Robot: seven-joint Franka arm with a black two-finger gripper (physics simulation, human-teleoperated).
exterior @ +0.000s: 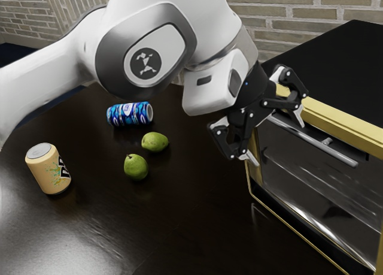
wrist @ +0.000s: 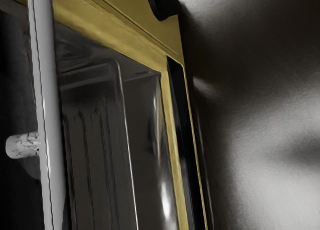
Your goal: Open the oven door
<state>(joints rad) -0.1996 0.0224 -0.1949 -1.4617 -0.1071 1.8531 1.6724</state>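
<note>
Oven door (exterior: 320,188) looks closed in the front of the gold-trimmed oven (exterior: 344,122), and my claw (exterior: 275,137) is near its silver bar handle (exterior: 320,143), two fingers spread wide, gripping nothing. Under the oven runs a dark brown, glossy table (exterior: 179,227), pale light smeared across it well away from the oven, toward the exterior view's left. Out that way from the oven lie two green pears (exterior: 154,142) and a blue can (exterior: 128,114) on its side; farther off, a cream can (exterior: 48,167) stands upright. Behind the oven rises a pale brick wall (exterior: 299,14).
</note>
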